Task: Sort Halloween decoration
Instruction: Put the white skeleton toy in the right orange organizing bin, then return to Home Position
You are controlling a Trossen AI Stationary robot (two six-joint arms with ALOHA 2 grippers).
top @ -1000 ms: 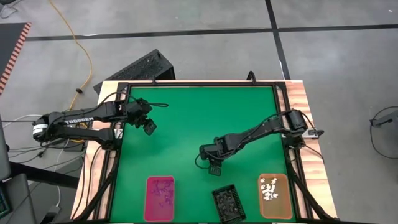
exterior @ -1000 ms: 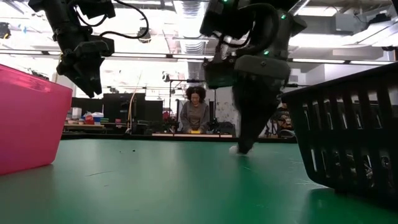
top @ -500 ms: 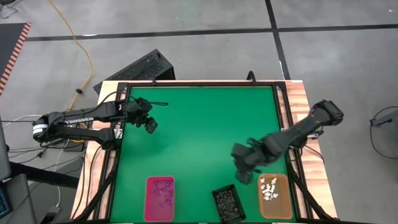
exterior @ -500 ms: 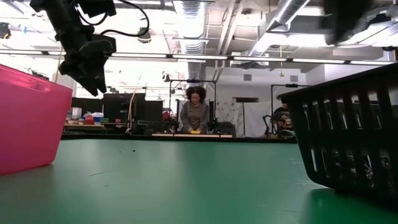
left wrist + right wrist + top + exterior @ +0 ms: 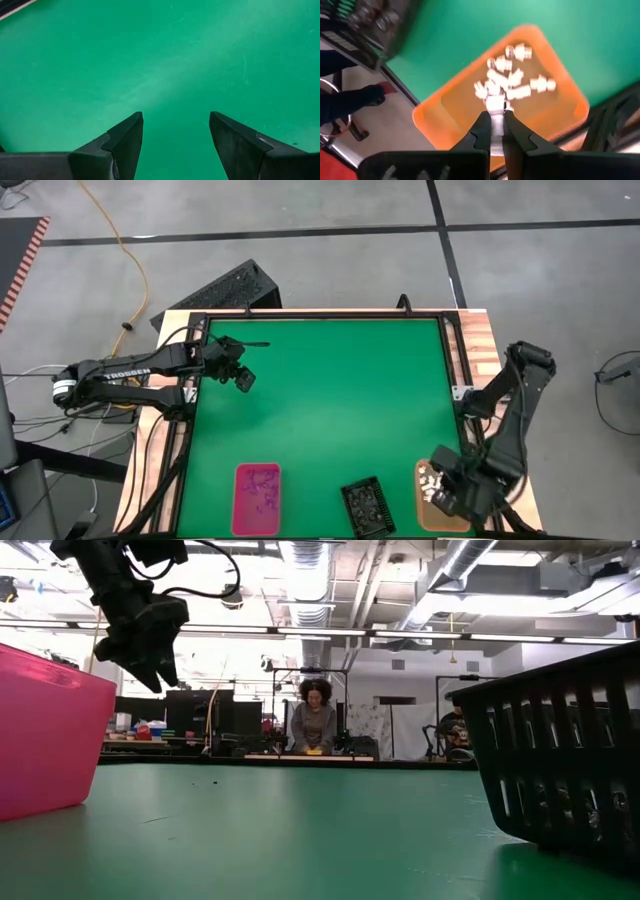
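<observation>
With its fingers pinching a white trinket (image 5: 495,105), the right gripper (image 5: 493,116) hangs over the orange tray (image 5: 435,116), so the placing step calls for release there, while the left gripper (image 5: 175,135) waits, fingers spread, above the table (image 5: 330,380).

Most of the green surface (image 5: 330,400) lay open; pink tray (image 5: 257,499), black tray (image 5: 365,506) and orange tray (image 5: 432,505) lined its near edge.
</observation>
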